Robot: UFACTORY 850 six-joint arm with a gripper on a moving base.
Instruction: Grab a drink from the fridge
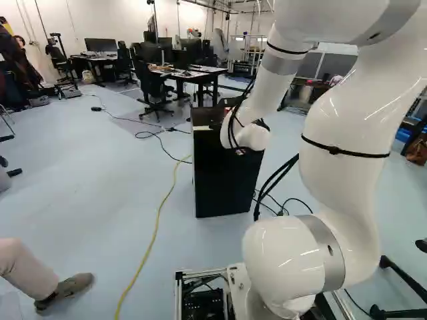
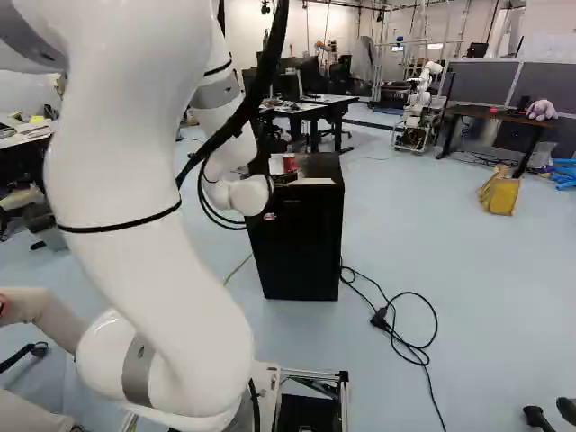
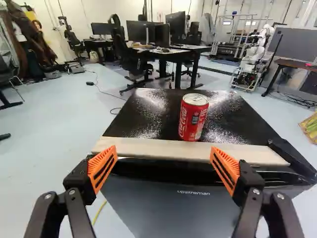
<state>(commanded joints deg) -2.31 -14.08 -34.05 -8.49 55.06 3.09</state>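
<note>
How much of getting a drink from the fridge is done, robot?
Reaching the fridge looks done: my open gripper is by its upper front edge. Nothing is in hand. The red can stands on top, beyond my fingers. Grabbing a drink is left; if it's one inside, the door looks shut and probably needs opening first.

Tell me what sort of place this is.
Probably a robotics lab or workshop: another robot stands across the room, desks with monitors fill the middle, and loose cables run over the open floor.
</note>
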